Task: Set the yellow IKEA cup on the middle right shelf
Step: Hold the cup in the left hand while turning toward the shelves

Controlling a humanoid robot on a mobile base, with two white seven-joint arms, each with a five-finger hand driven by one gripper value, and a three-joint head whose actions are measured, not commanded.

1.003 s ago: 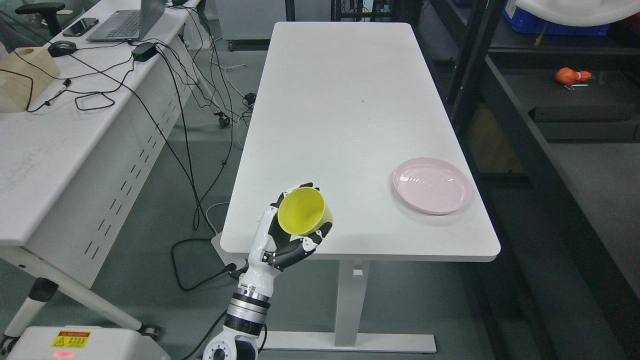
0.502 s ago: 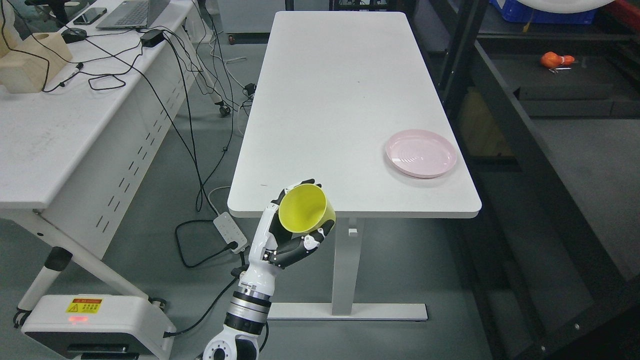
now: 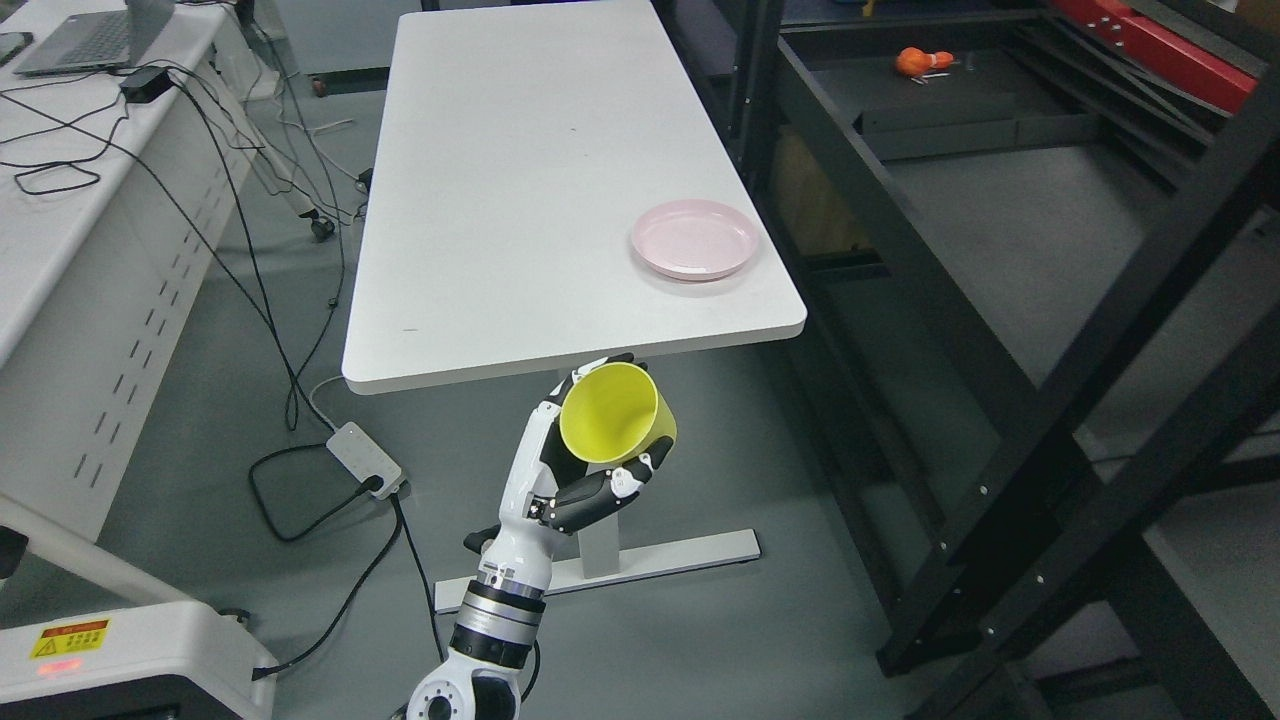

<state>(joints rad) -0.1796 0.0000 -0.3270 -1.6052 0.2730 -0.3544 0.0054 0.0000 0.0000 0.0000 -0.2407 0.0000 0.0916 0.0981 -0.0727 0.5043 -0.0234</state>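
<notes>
My left hand (image 3: 590, 470) is wrapped around the yellow cup (image 3: 617, 413), fingers (image 3: 600, 492) curled under and behind its smooth plastic wall. The cup is tilted so its round open mouth faces up toward my head, and it hangs in the air just off the near edge of the white desk (image 3: 520, 180), over the grey floor (image 3: 760, 620), resting on nothing.

The desk is a long matte white slab with rounded corners. Near its right edge, close to the near right corner, lies a shallow, glossy pink plate (image 3: 695, 239), round with a raised rim. To the right of the desk stands a black metal shelf rack (image 3: 1000, 380) of square-section posts and level beams, its nearest beams crossing between me and the dark shelf boards. A small orange object (image 3: 915, 62) sits on a far shelf board.

On the floor to the left lies a white power strip (image 3: 366, 460) with black cables (image 3: 300, 500) looping from it.
</notes>
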